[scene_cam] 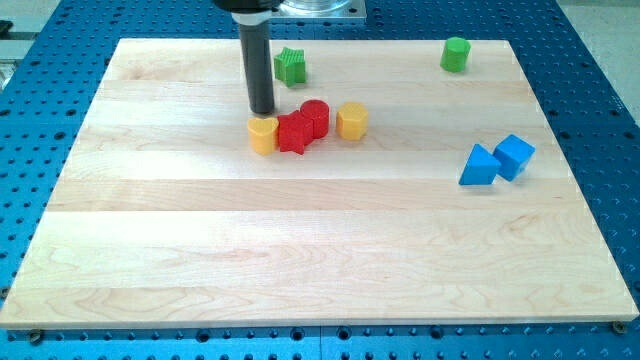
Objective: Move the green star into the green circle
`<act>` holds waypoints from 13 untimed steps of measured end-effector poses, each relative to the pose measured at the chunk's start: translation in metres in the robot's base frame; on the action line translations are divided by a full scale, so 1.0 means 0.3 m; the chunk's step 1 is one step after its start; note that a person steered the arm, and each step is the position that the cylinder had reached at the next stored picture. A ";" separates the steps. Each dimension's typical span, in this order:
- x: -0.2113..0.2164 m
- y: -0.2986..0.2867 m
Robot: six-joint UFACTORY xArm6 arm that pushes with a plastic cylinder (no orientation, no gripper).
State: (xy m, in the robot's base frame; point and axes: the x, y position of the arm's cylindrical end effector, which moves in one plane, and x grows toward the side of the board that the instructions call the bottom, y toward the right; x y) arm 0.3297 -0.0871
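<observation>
Blue triangle [479,167] nearest, my tip [263,112] (no fingers) behind yellow block [262,135], green star [290,66] beyond.

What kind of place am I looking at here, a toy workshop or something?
Most likely a robotics lab test bench. A pale wooden board lies on a blue metal table drilled with rows of holes, and a dark rod's tip sits just behind a yellow block, among small coloured blocks such as the green star.

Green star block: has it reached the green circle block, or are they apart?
Apart. The green star block sits near my tip; the green circle block stands far toward the view's right, bare wooden board between them.
</observation>
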 end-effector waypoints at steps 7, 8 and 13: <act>-0.117 0.617; -0.149 0.723; -0.120 0.867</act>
State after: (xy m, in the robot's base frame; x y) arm 0.2937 0.1730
